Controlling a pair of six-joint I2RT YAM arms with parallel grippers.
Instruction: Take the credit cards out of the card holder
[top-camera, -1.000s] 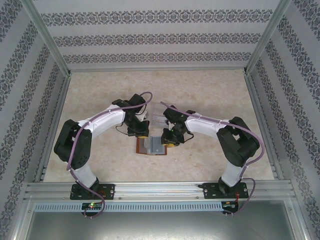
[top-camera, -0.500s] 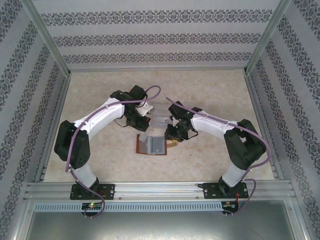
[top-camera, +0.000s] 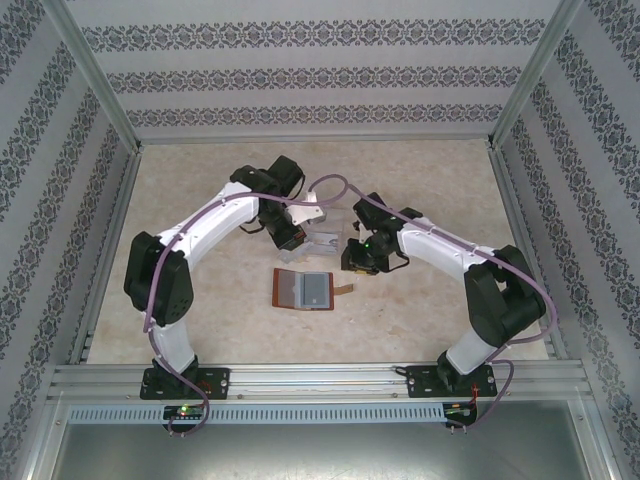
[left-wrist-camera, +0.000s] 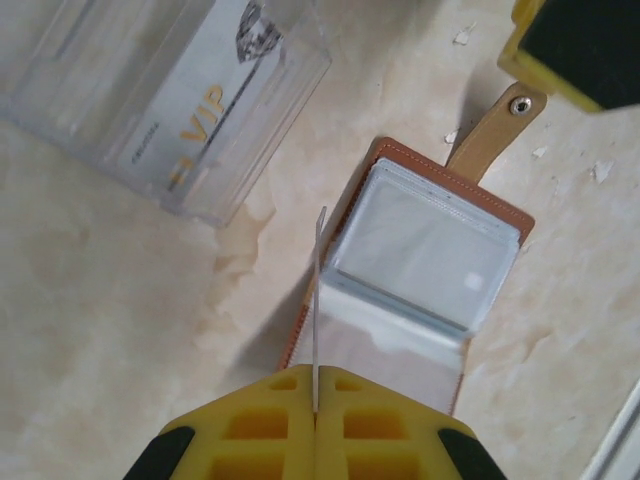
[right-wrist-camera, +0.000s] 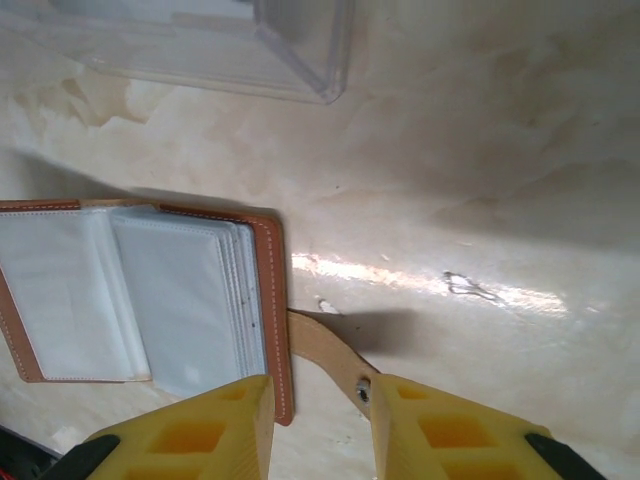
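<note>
- The left gripper (left-wrist-camera: 315, 395) has its jaws pressed together on one of the credit cards (left-wrist-camera: 319, 300). From the left wrist the card is edge-on, a thin line sticking straight out past the fingertips.
- The card holder (top-camera: 305, 290) lies open and flat on the table. Its clear pockets (left-wrist-camera: 430, 255) face up and its strap tab (right-wrist-camera: 325, 345) pokes out of its right side.
- What matters next, I reckon: the clear box (top-camera: 322, 242) sits just past the holder's far edge, and the left gripper hangs over that same far side, by the box's left end. So it's the nearer arm for a drop-off, and the card only has to travel a bit further away from the holder.
- In the left wrist view the box (left-wrist-camera: 170, 90) is off to the left of the card's edge and skewed against it. I'd guess a wrist turn is needed before letting go.
- A VIP card (left-wrist-camera: 215, 110) is already in the box.
- The right gripper (right-wrist-camera: 320, 390) is off the holder's right side. Its jaws are partly spread with the strap tab lying on the table below, not pinched as far as I can see. It's not touching the tab.
</note>
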